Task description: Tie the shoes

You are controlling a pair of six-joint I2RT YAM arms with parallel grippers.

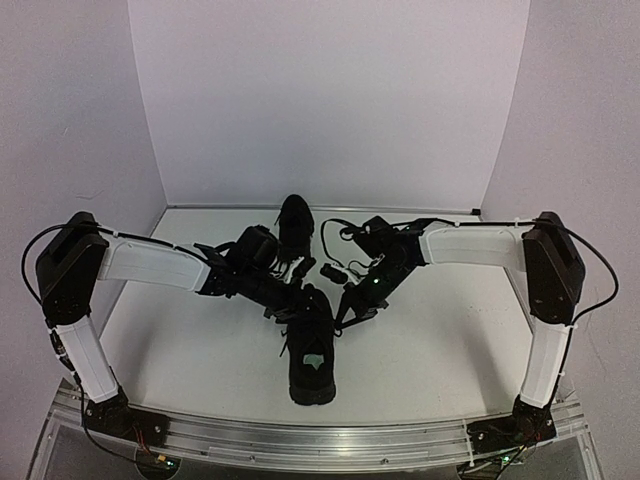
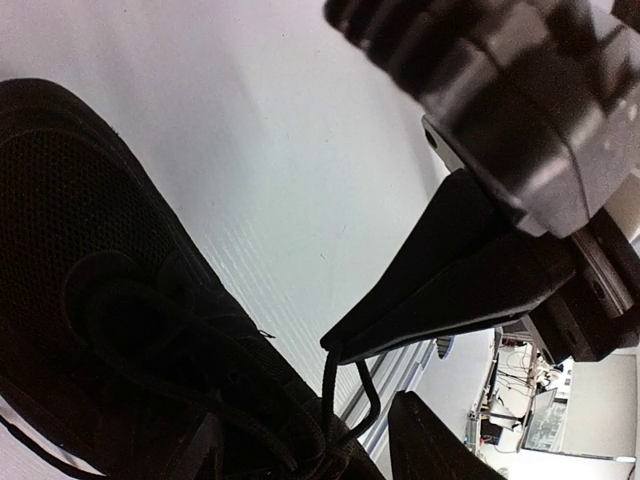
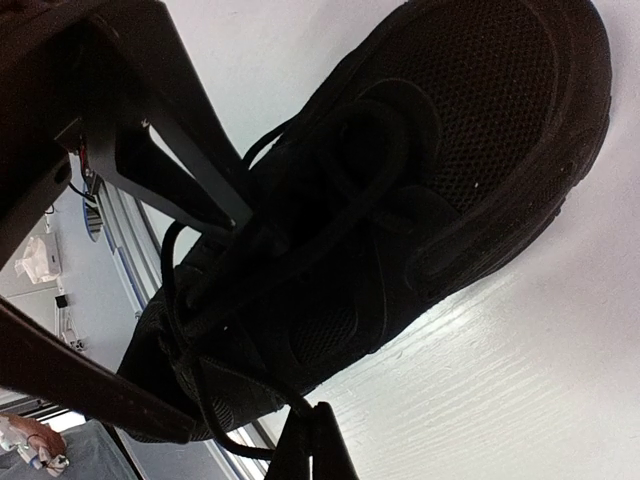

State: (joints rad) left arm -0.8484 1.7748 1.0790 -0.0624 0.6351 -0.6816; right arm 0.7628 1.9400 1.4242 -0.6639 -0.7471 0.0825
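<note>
A pale insole label (image 1: 312, 361) is seen inside the near shoe (image 1: 315, 335), which lies mid-table (image 1: 430, 340) with its heel toward the arm bases. The second shoe (image 1: 295, 222) is set farther back, near the rear wall. Small dark parts of the arms show between them. Both arms crowd over the near shoe's lacing. A thin black lace (image 2: 326, 390) is pinched by the closed right gripper (image 2: 330, 348). The left gripper (image 3: 215, 325) is held partly spread over the lacing. The uppers are all-black mesh.
</note>
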